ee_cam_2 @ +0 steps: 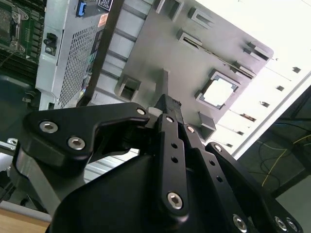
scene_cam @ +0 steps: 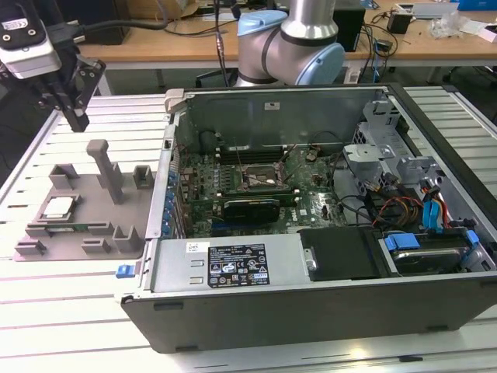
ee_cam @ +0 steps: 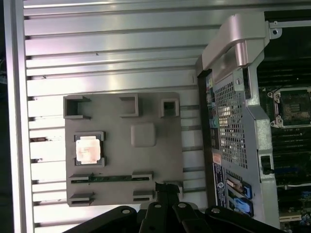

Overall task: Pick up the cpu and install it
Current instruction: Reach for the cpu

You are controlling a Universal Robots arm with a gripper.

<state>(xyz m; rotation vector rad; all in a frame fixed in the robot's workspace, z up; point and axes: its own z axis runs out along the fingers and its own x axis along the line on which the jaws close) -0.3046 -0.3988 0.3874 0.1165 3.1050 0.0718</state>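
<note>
The cpu (scene_cam: 58, 207) lies flat in a square pocket of the grey plastic tray (scene_cam: 101, 221), at the exterior view's left. It is silvery-white with a thin dark rim, and both wrist views show it (ee_cam_2: 218, 92) (ee_cam: 88, 148). My gripper (scene_cam: 78, 118) hangs well above the tray's far side, shut with nothing between its fingers. Its black fingertips (ee_cam: 164, 188) meet over the tray's edge, apart from the chip. The open socket frame (scene_cam: 262, 179) sits on the motherboard inside the computer case (scene_cam: 233, 268).
The tray (ee_cam: 146, 165) has an upright post (scene_cam: 105, 167) and several raised pockets. The open case fills the middle and the exterior view's right, with cables and a drive bay (scene_cam: 419, 252). Both rest on a slatted metal table (scene_cam: 70, 311). A cluttered desk stands behind.
</note>
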